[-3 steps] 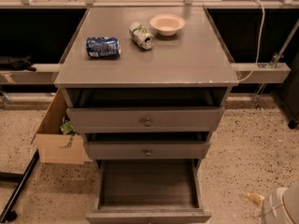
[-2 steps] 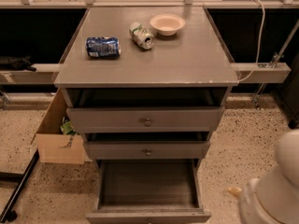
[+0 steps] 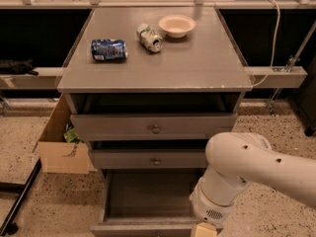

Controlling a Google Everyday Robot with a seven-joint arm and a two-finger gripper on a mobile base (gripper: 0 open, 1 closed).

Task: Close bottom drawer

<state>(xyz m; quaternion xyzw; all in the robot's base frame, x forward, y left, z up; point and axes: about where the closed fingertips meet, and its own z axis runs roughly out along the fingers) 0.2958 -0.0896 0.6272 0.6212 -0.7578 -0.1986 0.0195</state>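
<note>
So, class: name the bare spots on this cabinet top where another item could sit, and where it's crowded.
Bare: the front half of the cabinet top, from the blue can and silver-green can to the front edge, and the right strip beside the bowl. Crowded: the back, around those three. The gripper is low, at the bottom drawer's front right.

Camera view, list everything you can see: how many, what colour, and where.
cabinet: one, grey, centre
top drawer: one, grey, slightly open
middle drawer: one, grey, slightly open
bottom drawer: one, grey, pulled out furthest
blue can: one, on its side, cabinet top left
green can: one, green and silver, on its side, beside the bowl
bowl: one, cream, cabinet top rear
cardboard box: one, brown, on the floor left of the cabinet
arm: one, white, lower right
tool: one, at the bottom edge, by the bottom drawer's front
</note>
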